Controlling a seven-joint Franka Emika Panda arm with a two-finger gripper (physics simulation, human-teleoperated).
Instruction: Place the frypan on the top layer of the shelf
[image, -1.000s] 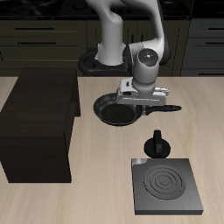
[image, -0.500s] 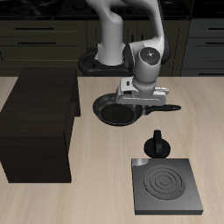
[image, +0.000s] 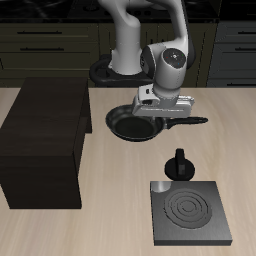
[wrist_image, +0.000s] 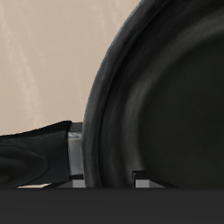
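The frypan (image: 129, 124), round, black and shallow with a long straight handle (image: 192, 120), is beside the shelf (image: 45, 125), a large dark boxy unit with a flat bare top. My gripper (image: 160, 109) is shut on the frypan's rim where the handle joins it and holds it slightly above the table. In the wrist view the frypan (wrist_image: 166, 96) fills most of the frame, with its handle (wrist_image: 31, 157) sticking out sideways over the light table. The fingertips (wrist_image: 138, 178) clamp the rim.
A square dark burner plate (image: 188, 212) with concentric rings lies near the table's front edge. A small black knobbed object (image: 179, 163) stands between it and the frypan. The robot's base (image: 120, 60) is at the back.
The gripper has risen a little with the frypan in it. The pan and its handle sit slightly higher in view than a second ago.
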